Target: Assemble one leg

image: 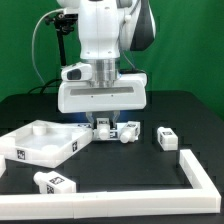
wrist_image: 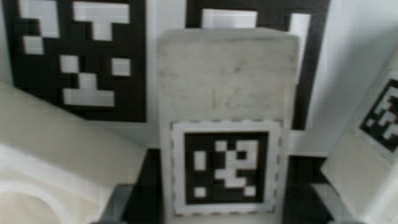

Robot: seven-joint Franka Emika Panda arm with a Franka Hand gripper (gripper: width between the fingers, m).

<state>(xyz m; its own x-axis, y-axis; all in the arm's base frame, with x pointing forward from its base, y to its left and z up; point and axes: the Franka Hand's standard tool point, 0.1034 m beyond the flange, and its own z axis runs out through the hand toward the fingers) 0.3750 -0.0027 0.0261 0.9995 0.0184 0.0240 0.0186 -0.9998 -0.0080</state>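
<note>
In the wrist view a white leg (wrist_image: 222, 110) with a black-and-white tag on its near face stands between my dark fingers (wrist_image: 134, 197), which press on both its sides. In the exterior view my gripper (image: 113, 127) is low over the black table, shut on this leg (image: 106, 128), just to the right of the large white panel (image: 40, 142). Another leg (image: 129, 131) lies right beside it. One more leg (image: 167, 139) lies further to the exterior view's right. A further leg (image: 55, 182) lies at the front left.
A white L-shaped rail (image: 192, 180) runs along the front and right of the table. In the wrist view, tagged faces (wrist_image: 80, 50) show behind the held leg, and the panel's rim (wrist_image: 27, 165) is close beside it.
</note>
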